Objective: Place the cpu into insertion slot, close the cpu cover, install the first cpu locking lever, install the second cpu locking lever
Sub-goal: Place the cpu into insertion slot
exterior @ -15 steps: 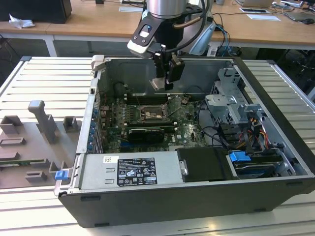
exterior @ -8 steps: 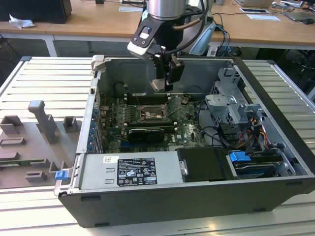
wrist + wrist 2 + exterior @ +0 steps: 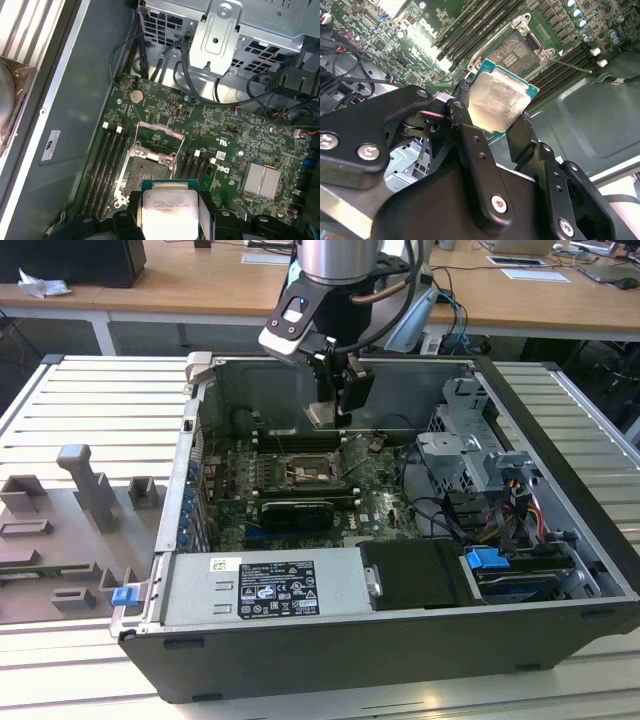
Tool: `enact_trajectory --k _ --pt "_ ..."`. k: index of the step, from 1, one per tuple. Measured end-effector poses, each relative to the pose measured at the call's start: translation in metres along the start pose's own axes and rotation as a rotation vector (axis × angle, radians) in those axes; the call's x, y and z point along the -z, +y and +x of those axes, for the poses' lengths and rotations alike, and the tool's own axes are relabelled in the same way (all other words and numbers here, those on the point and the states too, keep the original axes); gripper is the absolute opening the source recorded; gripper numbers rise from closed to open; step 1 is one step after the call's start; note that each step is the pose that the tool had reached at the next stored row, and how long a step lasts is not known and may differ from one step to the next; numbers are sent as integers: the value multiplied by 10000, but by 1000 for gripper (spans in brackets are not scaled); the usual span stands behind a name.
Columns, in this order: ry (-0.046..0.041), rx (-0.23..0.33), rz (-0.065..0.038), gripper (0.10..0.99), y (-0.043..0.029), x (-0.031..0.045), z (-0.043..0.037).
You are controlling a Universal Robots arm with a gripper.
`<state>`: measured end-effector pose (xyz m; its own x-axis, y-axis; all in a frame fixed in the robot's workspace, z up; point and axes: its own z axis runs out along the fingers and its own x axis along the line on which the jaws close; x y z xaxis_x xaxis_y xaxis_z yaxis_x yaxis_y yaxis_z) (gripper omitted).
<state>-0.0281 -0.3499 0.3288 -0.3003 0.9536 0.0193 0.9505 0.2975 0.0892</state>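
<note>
My gripper (image 3: 338,408) is shut on the cpu (image 3: 500,97), a flat square chip with a pale metal top and a green edge. Its black fingers (image 3: 462,112) clamp two opposite sides. In the exterior view the cpu (image 3: 324,417) hangs inside the open computer case, above the board. The insertion slot (image 3: 150,172) lies bare just past the chip in both wrist views, its brownish contact field (image 3: 517,52) showing. The cpu cover (image 3: 157,136) is swung up off the slot. A thin locking lever (image 3: 570,64) stands free beside the slot.
The green motherboard (image 3: 375,502) lies in the black case (image 3: 560,430). Long black memory slots (image 3: 111,155) flank the socket. A metal drive cage (image 3: 470,445) with cables stands at the exterior view's right, and the power supply (image 3: 265,588) at the front. Grey fixtures (image 3: 90,490) sit outside the case.
</note>
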Motion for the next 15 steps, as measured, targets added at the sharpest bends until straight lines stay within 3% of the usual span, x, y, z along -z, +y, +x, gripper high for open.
enact_trajectory --k 9,15 --pt "-8 -96 2 537 -9 -101 -2" --pt "-114 -1278 -22 537 -15 -170 -3"
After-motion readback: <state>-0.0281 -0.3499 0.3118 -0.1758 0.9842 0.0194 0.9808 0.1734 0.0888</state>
